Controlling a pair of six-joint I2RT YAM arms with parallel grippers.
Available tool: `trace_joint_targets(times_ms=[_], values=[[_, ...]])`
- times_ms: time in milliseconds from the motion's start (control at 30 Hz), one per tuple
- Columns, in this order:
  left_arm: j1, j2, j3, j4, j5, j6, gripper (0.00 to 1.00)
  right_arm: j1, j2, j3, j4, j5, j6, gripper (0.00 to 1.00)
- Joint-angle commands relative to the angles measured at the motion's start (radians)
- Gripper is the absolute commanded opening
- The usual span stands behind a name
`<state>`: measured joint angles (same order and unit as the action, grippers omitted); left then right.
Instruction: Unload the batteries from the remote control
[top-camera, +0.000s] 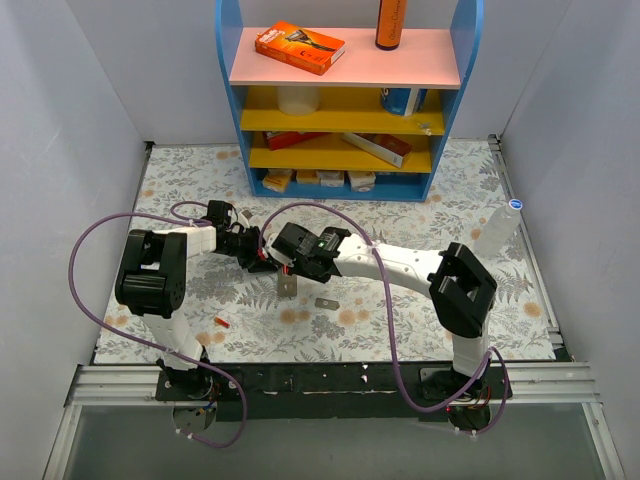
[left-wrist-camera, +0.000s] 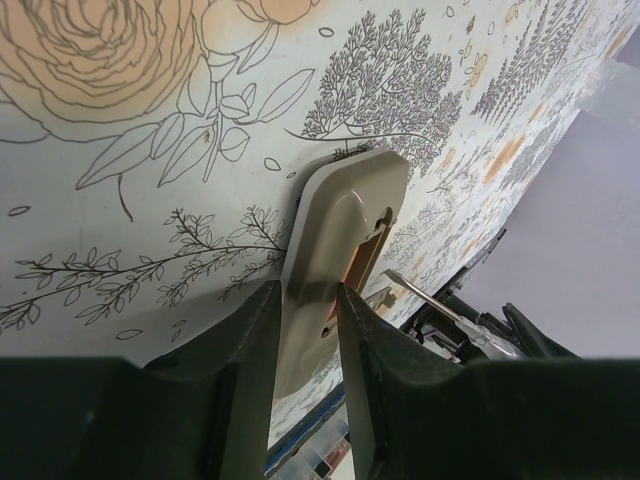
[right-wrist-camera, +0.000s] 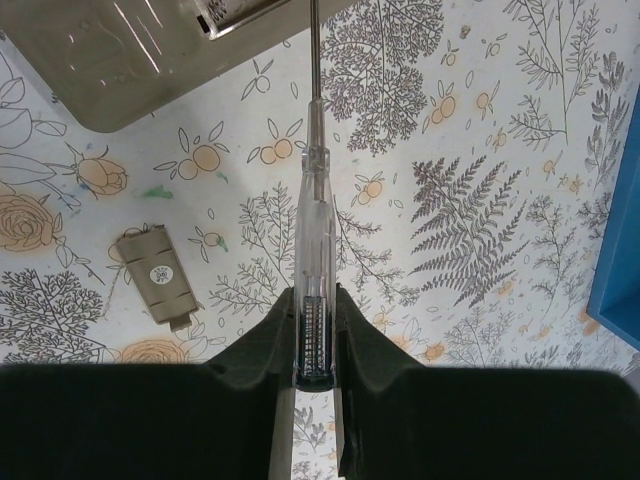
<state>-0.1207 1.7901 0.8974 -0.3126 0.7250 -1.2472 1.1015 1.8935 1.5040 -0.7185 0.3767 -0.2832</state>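
Note:
My left gripper is shut on the grey remote control, holding it above the floral mat; it also shows in the top view and at the right wrist view's upper left. Its open recess shows one red battery inside. Another red battery lies on the mat near the left arm's base. My right gripper is shut on a clear-handled screwdriver, whose metal tip points at the remote's recess.
The small flat grey cover plate lies on the mat below the remote. A blue shelf unit with boxes stands at the back. A clear bottle stands at the right edge. Grey walls close both sides.

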Motion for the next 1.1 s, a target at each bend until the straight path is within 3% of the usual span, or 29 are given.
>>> trace_joint_targets(times_ms=[0,800,1067], values=[[0.004,-0.018,0.000,0.015,0.010,-0.001,0.28,0.003,-0.057,-0.016,-0.019,0.022,0.013,0.01],[0.003,0.015,-0.002,0.029,0.037,-0.012,0.23,0.031,0.029,0.015,-0.022,0.013,-0.034,0.01],[0.003,0.025,-0.008,0.032,0.039,-0.012,0.23,0.035,0.016,-0.050,0.077,-0.032,-0.070,0.01]])
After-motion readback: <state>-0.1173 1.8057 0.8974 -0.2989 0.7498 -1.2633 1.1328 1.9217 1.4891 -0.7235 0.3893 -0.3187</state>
